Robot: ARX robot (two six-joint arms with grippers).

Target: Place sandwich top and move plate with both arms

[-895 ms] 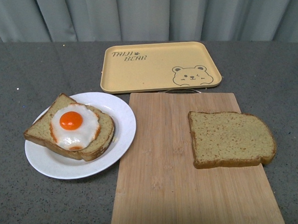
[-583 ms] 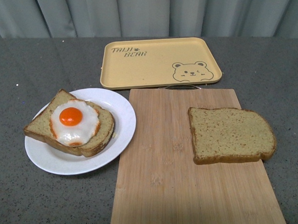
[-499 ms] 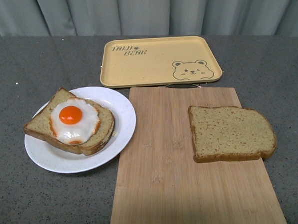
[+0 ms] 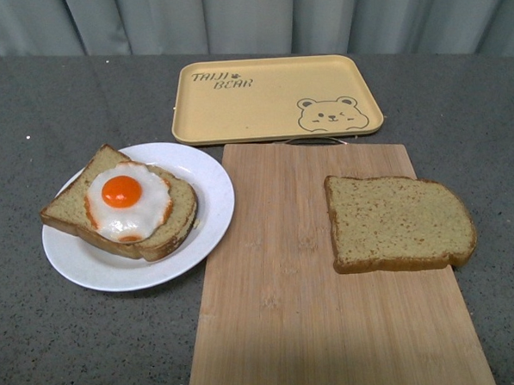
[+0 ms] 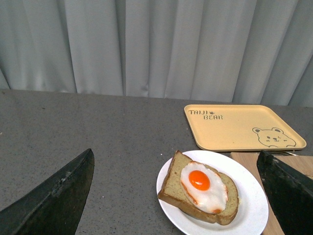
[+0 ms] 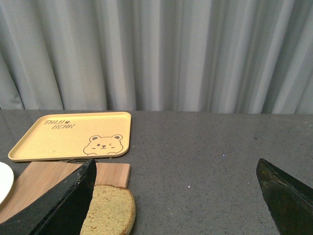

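Left gripper (image 5: 174, 154) was wide open in its wrist view: two black fingers (image 5: 54, 200) spread far apart, nothing held between them. Right gripper (image 6: 176, 161) read the same, jaws fully parted and empty. Front view, clock positions taken from the middle of the wooden cutting board (image 4: 289, 311): the sandwich top (image 4: 399, 222) lay flat on the board toward 3 o'clock, rounded end pointing to 3 o'clock and reaching the board's edge. The plate (image 4: 214, 203) sat on the grey surface (image 4: 59, 358) at about 9 to 10 o'clock, its rim meeting the board's edge; whether it overlapped or only touched could not be told. On the plate lay a second bread slice (image 4: 68, 215) with a fried egg (image 4: 128, 202) on top, yolk up, one corner of the slice overhanging the rim at the plate's 9 o'clock. A yellow tray (image 4: 269, 101) with a bear drawing sat at 12 o'clock, just beyond the board's far edge. A grey curtain (image 4: 231, 17) closed the background. The sandwich top and the plate lay well apart, and neither gripper touched either one.
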